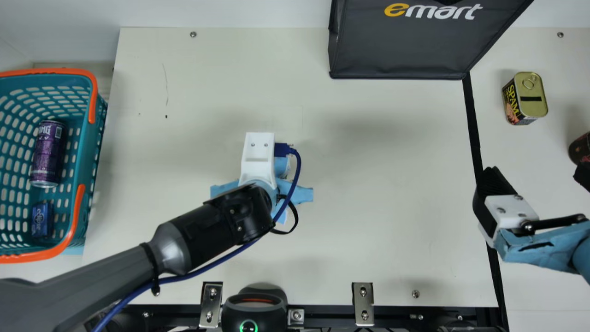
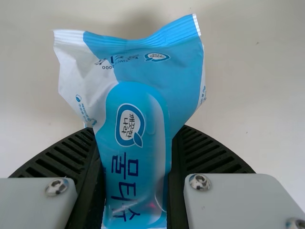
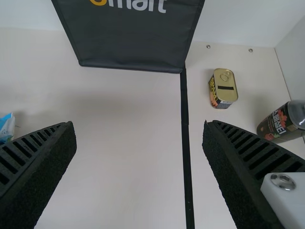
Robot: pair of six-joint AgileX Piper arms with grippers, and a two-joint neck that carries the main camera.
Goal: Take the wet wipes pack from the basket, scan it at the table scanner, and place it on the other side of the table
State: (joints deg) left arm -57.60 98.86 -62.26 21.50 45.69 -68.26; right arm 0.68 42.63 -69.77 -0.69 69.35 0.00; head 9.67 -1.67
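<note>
In the main view my left gripper is over the table's left-centre, seen from above, with a bit of the light-blue wet wipes pack showing beside its white mount. The left wrist view has the blue and white pack between the ribbed fingers of my left gripper, which press on both its sides. My right gripper stands open at the main view's right; in its wrist view the right gripper holds nothing, and an end of the pack shows far off. The scanner is at the near edge.
The teal basket at left holds a purple can and a small blue box. A dark bag stands at the back. Right of the black line are a gold-topped tin and a dark can.
</note>
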